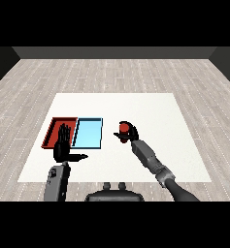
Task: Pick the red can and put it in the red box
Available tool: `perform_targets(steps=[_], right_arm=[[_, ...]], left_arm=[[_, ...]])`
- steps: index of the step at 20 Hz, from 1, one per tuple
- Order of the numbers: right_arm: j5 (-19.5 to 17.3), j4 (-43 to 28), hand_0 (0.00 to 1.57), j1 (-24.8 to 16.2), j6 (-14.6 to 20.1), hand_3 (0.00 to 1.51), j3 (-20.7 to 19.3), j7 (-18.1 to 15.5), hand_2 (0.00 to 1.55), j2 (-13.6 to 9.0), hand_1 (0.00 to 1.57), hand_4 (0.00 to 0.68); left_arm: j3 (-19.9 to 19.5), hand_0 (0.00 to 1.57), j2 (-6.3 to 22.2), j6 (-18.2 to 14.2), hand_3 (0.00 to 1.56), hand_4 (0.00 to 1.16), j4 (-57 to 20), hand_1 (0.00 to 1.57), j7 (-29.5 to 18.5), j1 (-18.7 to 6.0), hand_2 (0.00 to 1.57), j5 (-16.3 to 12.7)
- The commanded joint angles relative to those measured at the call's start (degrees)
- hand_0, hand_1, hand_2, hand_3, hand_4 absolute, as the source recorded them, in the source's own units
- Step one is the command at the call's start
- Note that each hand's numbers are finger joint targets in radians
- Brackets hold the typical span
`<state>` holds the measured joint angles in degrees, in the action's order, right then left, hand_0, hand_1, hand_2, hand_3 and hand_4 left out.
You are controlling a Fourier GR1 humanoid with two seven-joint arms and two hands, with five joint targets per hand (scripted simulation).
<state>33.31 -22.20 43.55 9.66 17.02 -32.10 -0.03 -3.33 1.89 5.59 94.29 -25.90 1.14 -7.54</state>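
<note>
Curling round the red can [123, 128], the black right hand [131, 134] holds it over the white table [150, 111], right of the light blue tray [89, 132]. Left hand [63, 145] open, fingers straight, before the shallow rectangular red tray [54, 127]. Label unreadable.

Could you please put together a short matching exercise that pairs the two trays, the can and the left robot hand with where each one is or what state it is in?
Things:
1. red tray
2. light blue tray
3. red can
4. left robot hand

Places or states:
A. held in the right robot hand, right of both trays
B. open, fingers straight, in front of the red tray
C. farthest left on the table
D. between the red tray and the can

Pairs: 1-C, 2-D, 3-A, 4-B
</note>
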Motion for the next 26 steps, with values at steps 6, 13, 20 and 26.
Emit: perform_targets(steps=[6,13,20,26], right_arm=[[1.4,7.3,1.53,5.6,4.8,1.42,4.6,0.9,1.47,0.0,1.53,0.551],[1.4,5.8,1.55,3.9,5.0,1.41,6.1,0.7,1.47,0.0,1.55,0.552],[-0.4,-2.5,1.54,3.9,9.5,1.39,4.9,0.8,1.47,0.0,1.54,0.581],[-4.3,-10.0,1.54,-0.3,8.3,1.38,2.0,0.1,1.46,-2.9,1.54,0.582]], left_arm=[[1.0,0.0,-1.2,-1.3,0.0,0.0,1.5,0.0,1.7,-0.5,0.0,0.1],[-0.2,0.0,-0.1,-0.4,0.0,0.0,-0.8,0.0,-1.4,-0.3,0.0,0.5],[-2.2,0.0,1.9,2.2,0.0,0.0,-0.5,0.0,-0.4,-0.1,0.0,-2.3],[0.5,0.0,0.2,0.4,0.0,0.0,1.4,0.0,3.2,-0.6,0.0,-0.9]])
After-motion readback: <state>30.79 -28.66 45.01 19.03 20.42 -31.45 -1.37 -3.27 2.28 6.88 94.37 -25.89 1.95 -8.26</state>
